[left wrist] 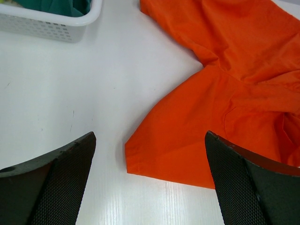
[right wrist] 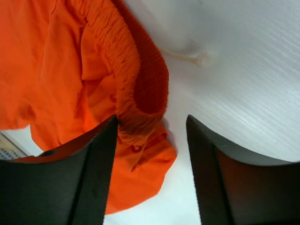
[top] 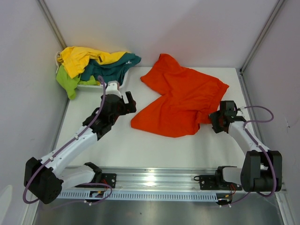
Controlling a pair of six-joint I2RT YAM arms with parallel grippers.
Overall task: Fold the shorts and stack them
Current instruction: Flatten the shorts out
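Sprawling across a white table (top: 140, 145) between pale walls (top: 164, 23), orange shorts (top: 180, 101) lie rumpled.

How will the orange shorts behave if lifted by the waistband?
Likely floppy: the orange fabric shorts lie flat and wrinkled, so they should hang limp. Probably light: thin cloth. The gathered elastic waistband looks thick enough to pinch.

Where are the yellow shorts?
Top view: the yellow shorts lie atop the pile in the white basket at the far left corner of the table, beside the teal shorts.

plain orange shorts (top: 180, 101), white basket (left wrist: 51, 29) (perforated)
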